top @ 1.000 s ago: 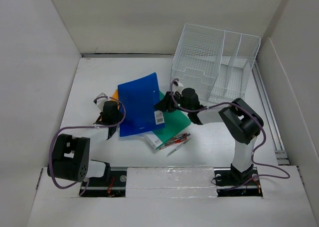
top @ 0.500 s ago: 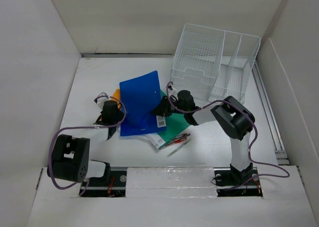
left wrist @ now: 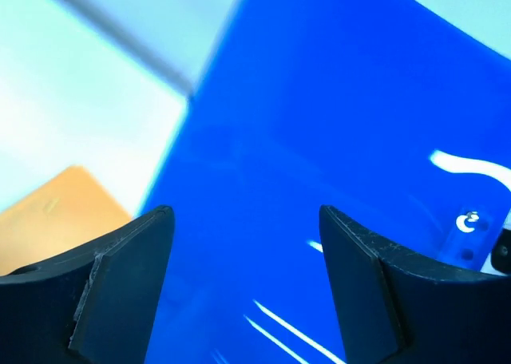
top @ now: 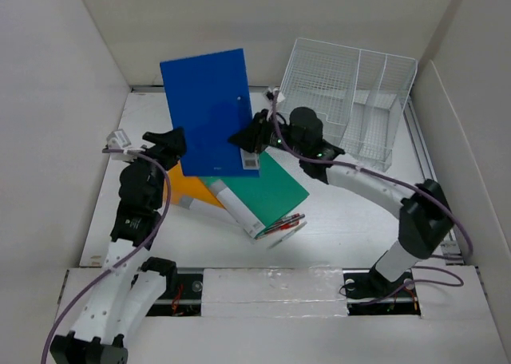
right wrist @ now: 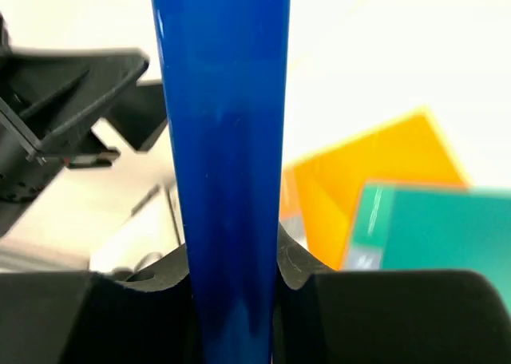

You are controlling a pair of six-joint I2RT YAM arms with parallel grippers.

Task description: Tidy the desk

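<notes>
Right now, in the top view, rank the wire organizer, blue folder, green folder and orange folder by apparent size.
1. wire organizer
2. blue folder, held up nearer the camera, so it looks enlarged
3. green folder, partly covered
4. orange folder, mostly covered, so its true rank against the green one is unsure

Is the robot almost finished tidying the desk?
Not nearly. Done: nothing yet; the wire organizer looks empty. In hand: the right gripper pinches the blue folder, held upright in the air, with the left gripper open beside its edge. Left: the orange folder, the green folder and the pens lie loose on the desk.
</notes>
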